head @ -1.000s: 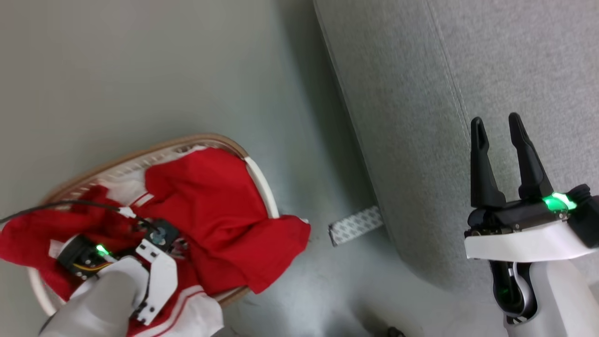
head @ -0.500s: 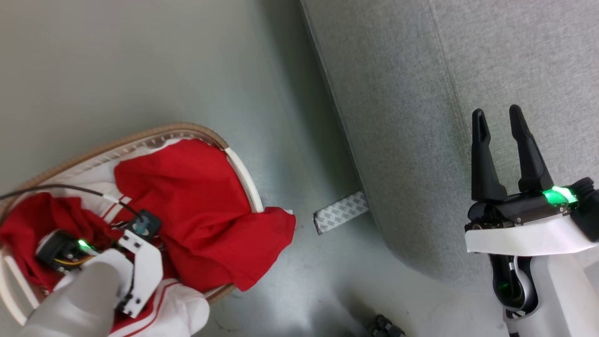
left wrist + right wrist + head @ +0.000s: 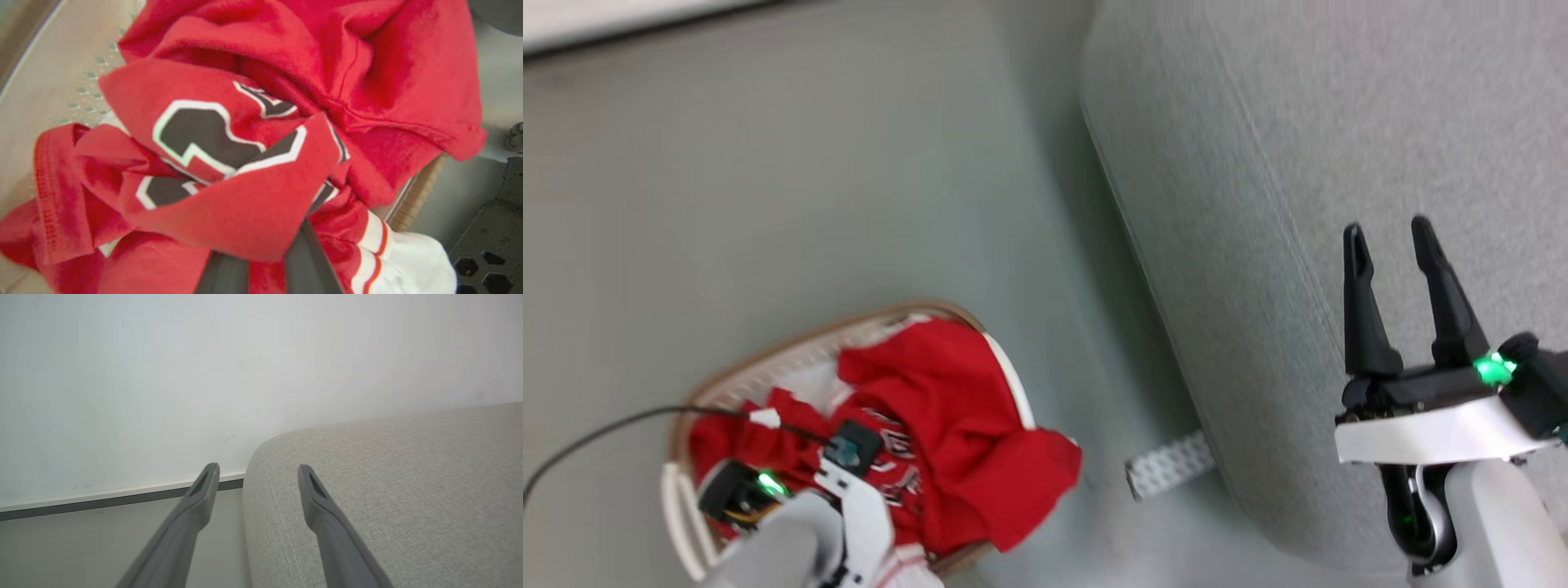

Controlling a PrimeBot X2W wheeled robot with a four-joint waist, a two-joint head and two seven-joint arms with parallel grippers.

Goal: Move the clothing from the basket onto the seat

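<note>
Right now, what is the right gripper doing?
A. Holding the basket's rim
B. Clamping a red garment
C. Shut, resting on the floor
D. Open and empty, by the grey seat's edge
D: the right gripper has its fingers spread with nothing between them, by the edge of the seat, while the clothing is over in the basket.
</note>
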